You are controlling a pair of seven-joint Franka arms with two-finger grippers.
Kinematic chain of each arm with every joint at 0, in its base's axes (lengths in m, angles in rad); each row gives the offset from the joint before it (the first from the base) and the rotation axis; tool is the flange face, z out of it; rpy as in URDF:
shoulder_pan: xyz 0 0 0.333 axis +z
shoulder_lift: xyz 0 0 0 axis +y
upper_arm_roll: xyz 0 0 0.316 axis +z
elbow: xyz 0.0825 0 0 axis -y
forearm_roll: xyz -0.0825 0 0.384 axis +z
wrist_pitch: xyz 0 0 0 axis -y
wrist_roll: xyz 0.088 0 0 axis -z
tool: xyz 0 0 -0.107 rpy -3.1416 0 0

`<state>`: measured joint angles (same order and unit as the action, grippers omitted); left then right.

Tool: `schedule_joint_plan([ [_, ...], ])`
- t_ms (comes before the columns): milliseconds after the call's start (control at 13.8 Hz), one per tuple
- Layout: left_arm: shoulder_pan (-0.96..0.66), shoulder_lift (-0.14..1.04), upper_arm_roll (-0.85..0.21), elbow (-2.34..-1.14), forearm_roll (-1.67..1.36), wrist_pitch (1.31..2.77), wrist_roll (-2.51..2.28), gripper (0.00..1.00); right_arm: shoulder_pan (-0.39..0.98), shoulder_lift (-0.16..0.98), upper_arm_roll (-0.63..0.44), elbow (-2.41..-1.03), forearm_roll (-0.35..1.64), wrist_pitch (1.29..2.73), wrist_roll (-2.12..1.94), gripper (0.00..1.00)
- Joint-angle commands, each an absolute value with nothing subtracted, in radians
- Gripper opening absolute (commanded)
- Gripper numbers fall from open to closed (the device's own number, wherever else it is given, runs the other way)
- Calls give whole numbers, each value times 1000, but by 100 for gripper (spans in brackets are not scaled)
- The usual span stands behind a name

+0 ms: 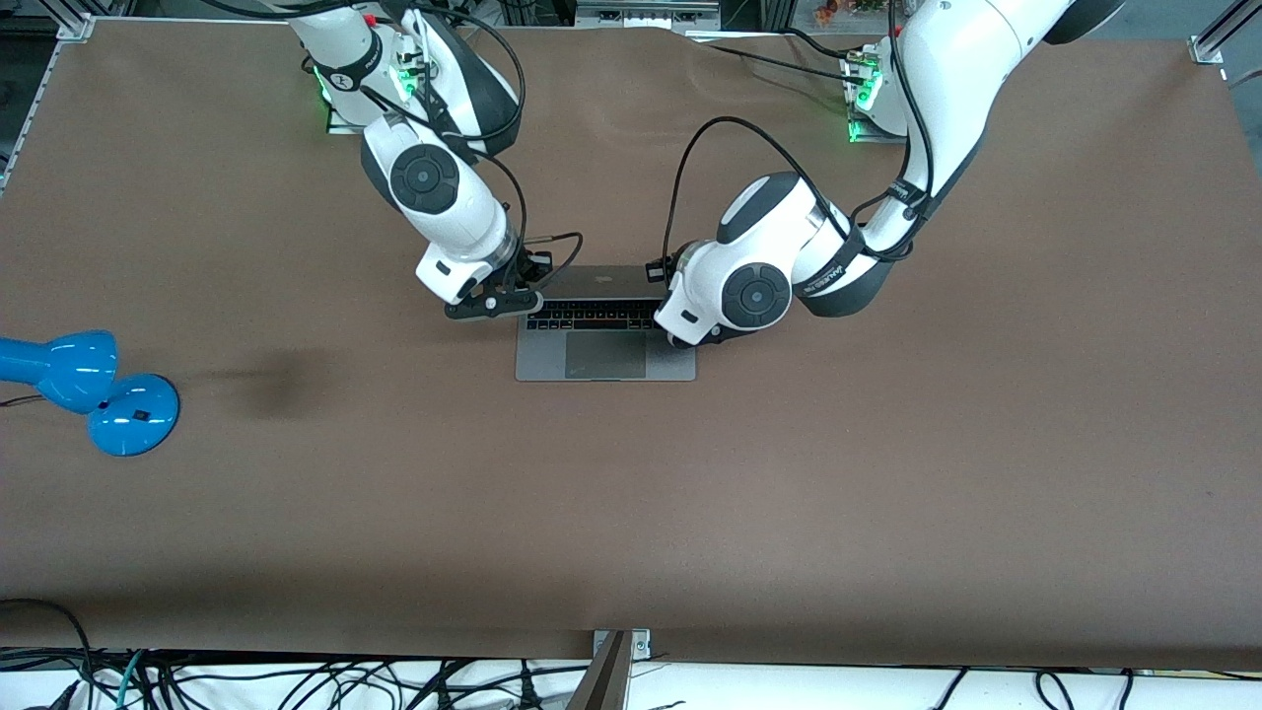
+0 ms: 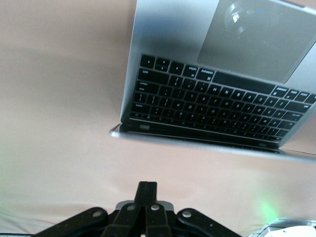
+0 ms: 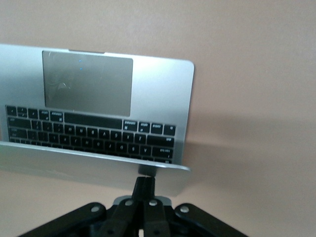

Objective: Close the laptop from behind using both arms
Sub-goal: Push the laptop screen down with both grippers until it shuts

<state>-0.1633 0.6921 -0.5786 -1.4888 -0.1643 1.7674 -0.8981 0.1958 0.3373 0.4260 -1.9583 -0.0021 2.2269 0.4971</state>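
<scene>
The space-grey laptop [image 1: 605, 355] lies open in the middle of the table, and its lid [image 1: 601, 280] leans partway over the black keyboard. My right gripper [image 1: 521, 299] is shut and empty at the lid's corner toward the right arm's end. In the right wrist view the right gripper [image 3: 146, 181] touches the back of the lid [image 3: 94, 165]. My left gripper [image 1: 685, 340] is at the laptop's other corner, mostly hidden under its wrist. In the left wrist view the left gripper [image 2: 147, 187] is shut and empty, a short gap from the lid's edge [image 2: 197, 143].
A blue lamp [image 1: 89, 390] lies on the brown table [image 1: 887, 473] toward the right arm's end, nearer to the front camera than the laptop. Cables hang along the table's front edge [image 1: 296, 680].
</scene>
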Motion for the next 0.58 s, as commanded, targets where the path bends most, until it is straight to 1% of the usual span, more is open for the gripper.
schedule_joint_plan([
  [0,-172,747,-571,-1418,-137,1759,-911,0,192,405,420,-1882,-44,2226,494,0],
  [289,-173,798,-546,-1408,-137,1860,-908,0,192,462,407,-1847,-69,2244,499,0],
  [506,-175,836,-545,-1402,-80,1908,-908,0,193,503,393,-1838,-77,2290,500,0],
])
